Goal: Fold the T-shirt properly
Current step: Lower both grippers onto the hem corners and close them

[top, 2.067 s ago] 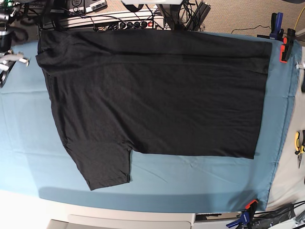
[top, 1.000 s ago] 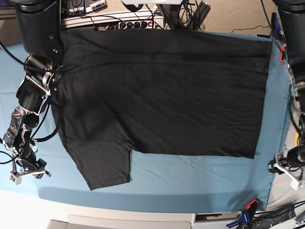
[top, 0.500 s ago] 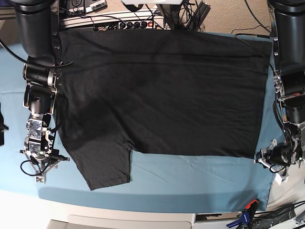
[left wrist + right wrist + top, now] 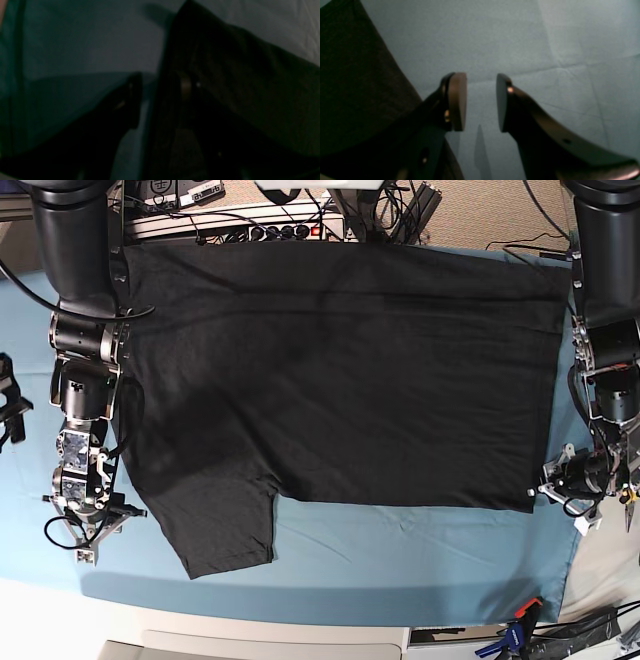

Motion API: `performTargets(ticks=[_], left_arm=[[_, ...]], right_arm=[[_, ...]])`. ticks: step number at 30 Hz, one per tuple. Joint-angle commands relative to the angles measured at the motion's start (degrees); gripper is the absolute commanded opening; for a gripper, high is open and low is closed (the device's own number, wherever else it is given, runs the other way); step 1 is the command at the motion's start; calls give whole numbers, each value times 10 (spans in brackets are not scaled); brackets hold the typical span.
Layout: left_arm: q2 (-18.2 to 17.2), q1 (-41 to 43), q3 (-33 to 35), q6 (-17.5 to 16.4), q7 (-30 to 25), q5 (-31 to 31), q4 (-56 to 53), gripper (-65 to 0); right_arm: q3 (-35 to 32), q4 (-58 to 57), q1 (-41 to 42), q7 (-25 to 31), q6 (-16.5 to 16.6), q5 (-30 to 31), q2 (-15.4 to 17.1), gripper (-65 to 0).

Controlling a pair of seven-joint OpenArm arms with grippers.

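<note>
Both pincers low at the T-shirt's edges, neither gripping

The right pincer stands partly open — flat, rounded bronze-toned pads with only creased teal sheet between them, the soft dark knit at its 9 o'clock. The left pincer sits in deep shadow; one finger lies over the shirt's edge, the other over the sheet, a gap between, nothing clamped. The T-shirt lies spread flat on the sheet-covered desk, one sleeve jutting toward 7 o'clock. Against the frame half a second back, the left pincer has edged up to the hem corner — the right has barely moved.
</note>
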Motion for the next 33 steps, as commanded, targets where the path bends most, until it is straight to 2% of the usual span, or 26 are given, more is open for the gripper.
performTargets(ticks=[1,8,11,15,18,23,29,33], left_arm=[[-8,-9,-1,-2,-3,-2,7,-422],[-7,9,-1,-3,-5,-35,7,-422],[-7,9,-1,-20,-2,-55,7,-422],[-5,8,-1,-22,1,-63,7,-422],[-3,8,-1,-48,2,-78,7,-422],[-1,5,-1,-63,3,-88,7,-428],[-2,3,-1,-63,0,-88,7,-529],[-2,3,-1,-63,1,-88,7,-650]], right_arm=[[1,11,24,11,-3,-1,8,-446],[1,11,23,10,-3,-1,8,-446],[1,11,23,10,-3,-1,8,-446],[1,11,23,10,-3,-1,8,-446],[1,11,22,10,-3,-1,8,-446],[1,11,22,10,-3,-1,8,-446],[1,11,22,10,-3,-1,8,-446],[1,11,22,13,-3,-1,8,-446]])
